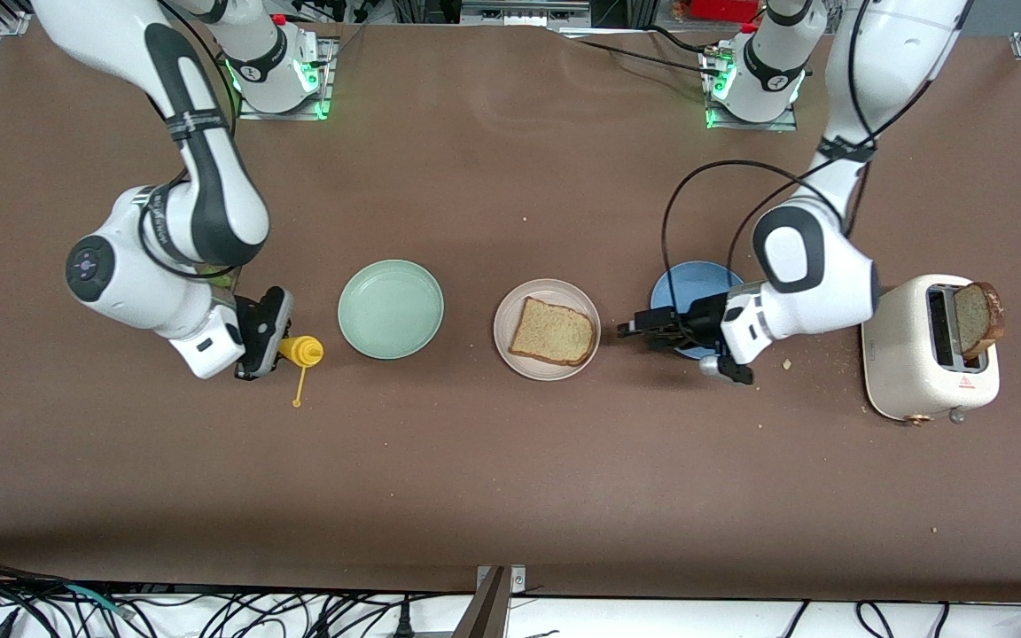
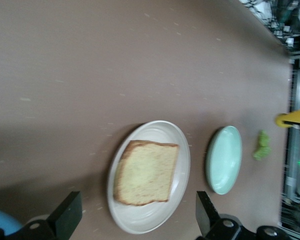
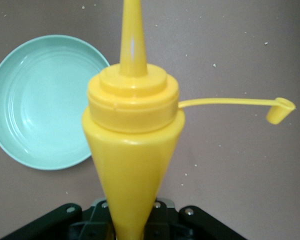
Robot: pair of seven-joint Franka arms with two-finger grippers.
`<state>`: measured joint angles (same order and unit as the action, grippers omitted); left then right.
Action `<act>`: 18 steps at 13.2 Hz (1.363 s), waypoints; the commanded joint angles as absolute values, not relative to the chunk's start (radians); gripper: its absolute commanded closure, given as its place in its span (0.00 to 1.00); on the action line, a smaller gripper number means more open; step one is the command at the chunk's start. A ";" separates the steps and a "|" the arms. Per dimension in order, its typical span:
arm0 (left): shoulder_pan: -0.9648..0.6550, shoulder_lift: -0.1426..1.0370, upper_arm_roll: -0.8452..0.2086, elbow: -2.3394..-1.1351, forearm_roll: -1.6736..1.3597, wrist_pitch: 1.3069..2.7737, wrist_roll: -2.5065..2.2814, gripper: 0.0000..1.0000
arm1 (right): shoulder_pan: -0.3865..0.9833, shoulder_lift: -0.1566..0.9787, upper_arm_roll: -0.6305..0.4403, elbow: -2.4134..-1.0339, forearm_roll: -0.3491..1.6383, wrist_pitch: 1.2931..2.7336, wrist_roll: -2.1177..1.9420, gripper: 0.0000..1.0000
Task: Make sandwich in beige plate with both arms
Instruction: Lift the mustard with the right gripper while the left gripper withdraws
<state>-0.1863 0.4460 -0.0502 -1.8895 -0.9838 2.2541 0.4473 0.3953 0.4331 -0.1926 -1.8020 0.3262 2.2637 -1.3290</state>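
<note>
- We see the right gripper at the right arm's end of the table, its fingers clamped on a yellow squeeze bottle; the bottle's cap dangles off on a thin strap, nearer the front camera than the bottle.
- In the right wrist view we look up the bottle's body to its bare nozzle, with the cap hanging to one side on its strap.
- Beside the bottle, toward the middle of the table, we find a mint-green plate with nothing on it.
- In the left wrist view we spot a small green leafy piece lying on the table near the green plate; in the front view the right arm hides most of it.
- At the middle of the table we see the beige plate, holding a single slice of toast lying flat; no second slice or leaf is on it.
- Just beside the beige plate, toward the left arm's end, we see the left gripper over the edge of a blue plate, its fingers spread wide apart with nothing between them.
- At the left arm's end of the table we see a cream toaster with another slice of toast standing up out of one slot.
</note>
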 commanded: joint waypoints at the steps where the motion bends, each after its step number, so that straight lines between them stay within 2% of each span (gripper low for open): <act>1: -0.146 0.338 -0.041 -1.936 -0.704 2.247 0.246 0.00 | 0.480 0.420 -0.196 -1.778 0.166 2.258 -1.153 1.00; 5: -0.048 0.292 -0.041 -1.911 -0.392 2.137 0.184 0.00 | 0.598 0.426 -0.196 -1.750 -0.027 2.253 -0.961 1.00; 10: 0.037 0.241 -0.040 -1.905 -0.174 2.131 0.183 0.00 | 0.718 0.488 -0.196 -1.686 -0.198 2.234 -0.724 1.00; 13: 0.037 0.226 -0.044 -1.852 -0.065 2.131 0.170 0.00 | 0.797 0.535 -0.196 -1.642 -0.291 2.195 -0.591 1.00; 15: 0.037 0.216 -0.041 -1.850 -0.063 2.131 0.150 0.00 | 0.843 0.592 -0.196 -1.582 -0.340 2.139 -0.499 1.00; 18: 0.038 0.206 -0.040 -1.832 -0.061 2.111 0.149 0.00 | 0.906 0.714 -0.198 -1.404 -0.409 1.944 -0.405 1.00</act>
